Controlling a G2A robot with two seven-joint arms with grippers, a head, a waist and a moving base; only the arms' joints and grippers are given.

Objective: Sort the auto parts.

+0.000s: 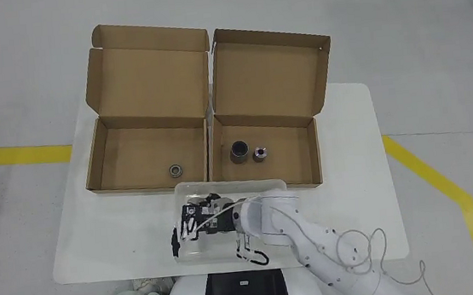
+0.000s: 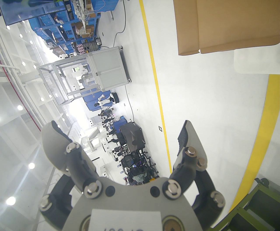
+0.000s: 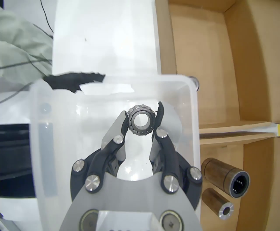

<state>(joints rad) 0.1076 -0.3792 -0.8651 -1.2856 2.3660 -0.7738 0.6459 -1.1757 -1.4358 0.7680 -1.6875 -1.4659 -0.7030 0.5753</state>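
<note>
Gripping a grey metal bearing [image 3: 141,132], ribbed rim, hollow bore, betw. its pads [image 3: 124,125]: right claw [image 3: 141,119], inside clear bin [image 3: 194,122]. Left claw [image 2: 119,129]: spread wide.

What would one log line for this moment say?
right gripper: shut on bearing, in bin | left gripper: open, empty | left box: one ring | right box: two cylinders

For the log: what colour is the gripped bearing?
The bearing is dark metallic grey, clearest in right wrist view.
</note>
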